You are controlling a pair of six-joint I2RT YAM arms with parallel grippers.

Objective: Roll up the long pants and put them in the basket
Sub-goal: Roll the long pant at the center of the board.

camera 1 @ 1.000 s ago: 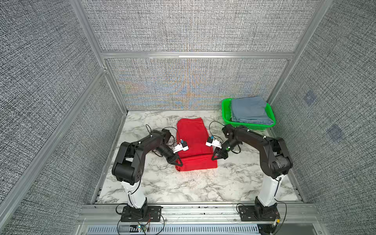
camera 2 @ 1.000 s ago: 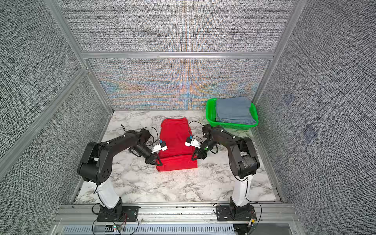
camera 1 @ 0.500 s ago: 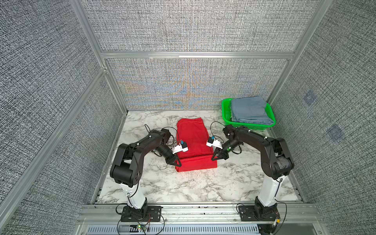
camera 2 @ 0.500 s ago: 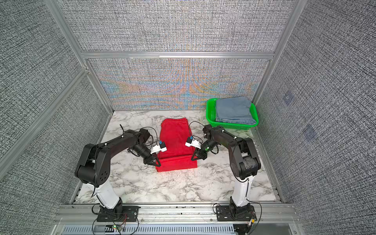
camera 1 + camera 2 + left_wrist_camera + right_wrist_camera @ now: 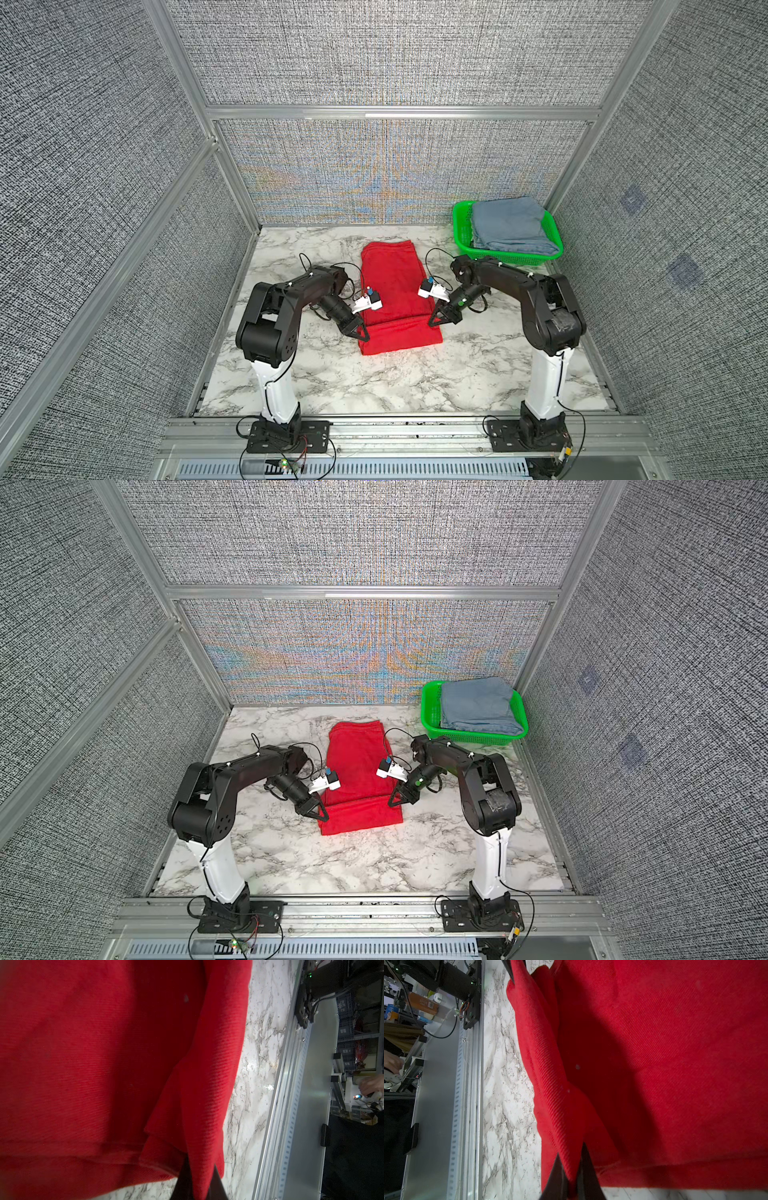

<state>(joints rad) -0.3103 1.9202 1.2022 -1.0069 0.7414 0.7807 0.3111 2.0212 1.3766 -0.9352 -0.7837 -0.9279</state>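
The long pants (image 5: 395, 291) (bright red, soft, faintly fuzzy cloth) lie in the middle of the white, grey-veined marble tabletop (image 5: 374, 386). They are laid as a narrow strip running from near the arms toward the back wall. In both top views the near end is turned over into a thicker band across the strip (image 5: 361, 816).

The left gripper (image 5: 360, 332), a black two-fingered claw, sits at the left end of that band. In the left wrist view its claw (image 5: 200, 1169) is pressed together on a raised ridge of the red cloth. The right gripper (image 5: 434, 322) sits at the right end of the band. In the right wrist view its claw (image 5: 571, 1155) likewise pinches a lifted fold of the pants, and the rest of the cloth lies flat beside it.

At the far right corner of the table, well apart from the pants, stands a bright green plastic mesh basket (image 5: 463, 232). A folded blue-grey denim-like garment (image 5: 511, 224) rests in it.
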